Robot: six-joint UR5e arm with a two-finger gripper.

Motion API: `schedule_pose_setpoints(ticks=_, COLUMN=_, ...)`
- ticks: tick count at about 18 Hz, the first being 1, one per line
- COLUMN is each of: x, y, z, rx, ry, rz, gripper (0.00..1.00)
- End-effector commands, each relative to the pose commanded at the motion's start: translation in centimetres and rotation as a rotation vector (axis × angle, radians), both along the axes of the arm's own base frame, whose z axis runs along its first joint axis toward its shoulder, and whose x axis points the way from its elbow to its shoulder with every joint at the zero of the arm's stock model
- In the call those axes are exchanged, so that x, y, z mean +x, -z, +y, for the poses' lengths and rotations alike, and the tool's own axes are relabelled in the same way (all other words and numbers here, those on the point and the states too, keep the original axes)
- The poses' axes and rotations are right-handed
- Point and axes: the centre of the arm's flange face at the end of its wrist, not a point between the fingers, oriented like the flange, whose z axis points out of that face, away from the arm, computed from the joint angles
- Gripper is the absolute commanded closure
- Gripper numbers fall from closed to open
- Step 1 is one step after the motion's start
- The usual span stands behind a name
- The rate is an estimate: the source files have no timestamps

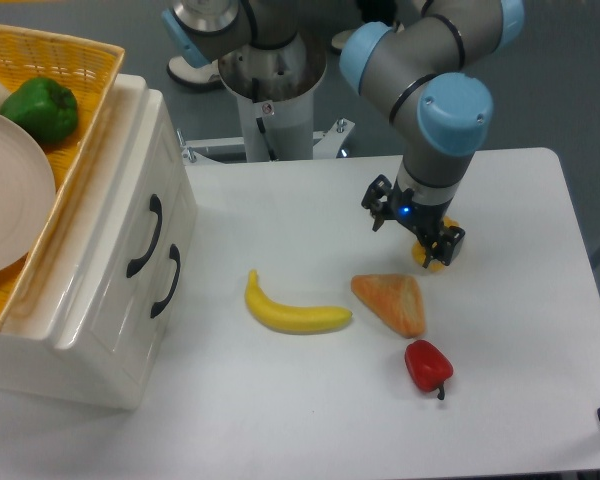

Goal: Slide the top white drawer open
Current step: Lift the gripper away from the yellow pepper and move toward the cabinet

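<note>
Top white drawer (130, 215): shut, flush in cream cabinet (100, 330) at table's left edge; black curved handle (146, 236), above lower drawer (145, 300). Gripper (413, 228): fingers spread, holding nothing, above yellow pepper (438, 262), well apart from drawer. On table (540, 330): banana (292, 308), triangular pastry (392, 302), red pepper (428, 366). Wicker basket (75, 120) atop cabinet: green pepper (42, 108), plate (8, 205).

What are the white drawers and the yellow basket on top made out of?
The glossy cream-white top drawer with its curved black handle looks like hard plastic: smooth and shiny, with soft highlights. The yellow-orange woven basket shows a criss-cross weave, so probably wicker or woven plastic.
</note>
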Motion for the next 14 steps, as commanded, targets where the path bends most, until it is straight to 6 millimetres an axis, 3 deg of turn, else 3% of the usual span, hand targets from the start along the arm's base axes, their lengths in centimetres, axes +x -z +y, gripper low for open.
schedule_pose_setpoints(ticks=9, x=1.4, y=-1.4, z=1.4, rx=0.03, ry=-0.18, rz=-0.007, gripper=0.0)
schedule_pose_setpoints(ticks=14, x=2.4, y=-1.5, z=1.9, rx=0.025, ry=-0.195, rz=-0.013, gripper=0.0)
